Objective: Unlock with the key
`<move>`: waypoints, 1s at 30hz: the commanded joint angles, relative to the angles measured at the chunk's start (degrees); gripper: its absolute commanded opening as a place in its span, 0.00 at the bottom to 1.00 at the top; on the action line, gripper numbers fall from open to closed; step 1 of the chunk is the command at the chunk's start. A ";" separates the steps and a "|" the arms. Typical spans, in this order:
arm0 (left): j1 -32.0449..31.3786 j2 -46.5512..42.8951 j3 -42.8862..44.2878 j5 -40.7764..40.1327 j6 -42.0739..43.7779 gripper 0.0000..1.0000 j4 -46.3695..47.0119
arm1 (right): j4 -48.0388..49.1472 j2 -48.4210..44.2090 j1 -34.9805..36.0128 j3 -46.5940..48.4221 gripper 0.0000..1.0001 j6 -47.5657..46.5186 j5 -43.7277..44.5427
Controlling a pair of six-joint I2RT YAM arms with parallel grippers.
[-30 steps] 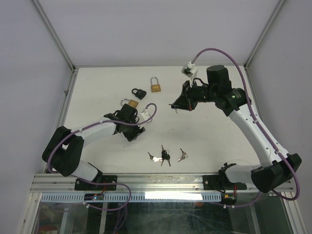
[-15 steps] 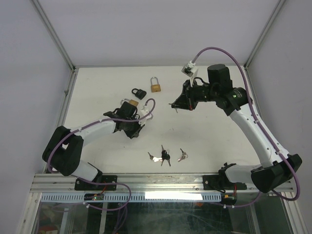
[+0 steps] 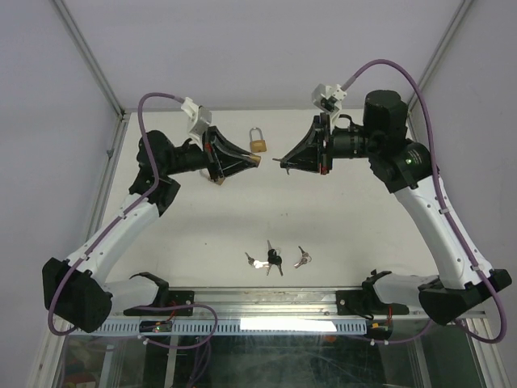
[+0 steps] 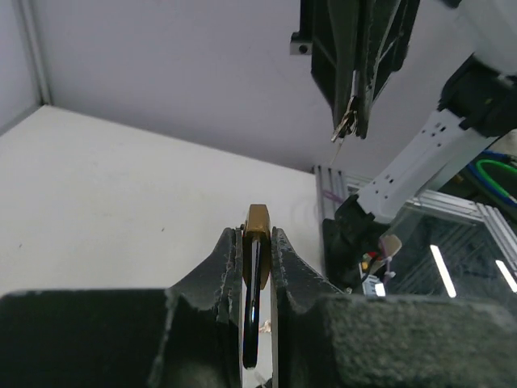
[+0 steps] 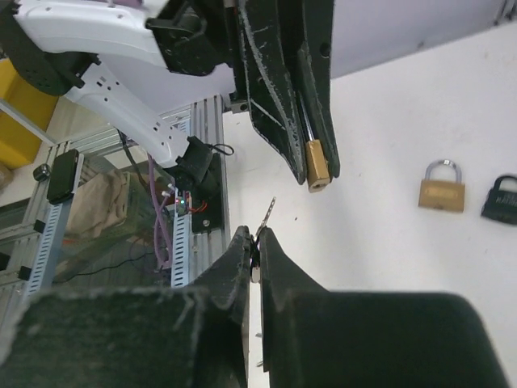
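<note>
My left gripper (image 3: 252, 160) is raised above the table and shut on a brass padlock (image 3: 254, 160), whose body sticks out between the fingertips in the left wrist view (image 4: 258, 234). My right gripper (image 3: 283, 161) faces it, shut on a small silver key (image 3: 279, 162) with its blade pointing at the lock. In the right wrist view the key (image 5: 267, 215) sits a short gap from the held padlock (image 5: 317, 171). In the left wrist view the key (image 4: 344, 128) hangs from the right gripper, up and to the right.
A second brass padlock (image 3: 258, 141) lies on the white table at the back middle, with a black padlock (image 5: 502, 197) beside it in the right wrist view. Several loose keys (image 3: 275, 259) lie near the front edge.
My left arm has lifted the brass padlock off the table and swung it up to face the right gripper. The right gripper has risen slightly with the key. The black padlock is now hidden in the top view.
</note>
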 commanded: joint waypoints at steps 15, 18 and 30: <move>-3.13 5.18 18.09 2.87 -25.83 0.00 25.24 | 43.27 -7.07 1.19 -6.82 0.00 19.07 -4.42; -3.87 5.70 18.49 2.18 -26.22 0.00 25.48 | 45.48 -6.95 1.25 -7.12 0.00 20.41 -4.82; -5.56 6.53 19.56 2.18 -24.88 0.00 25.03 | 46.56 -6.14 1.22 -7.94 0.00 20.64 -5.33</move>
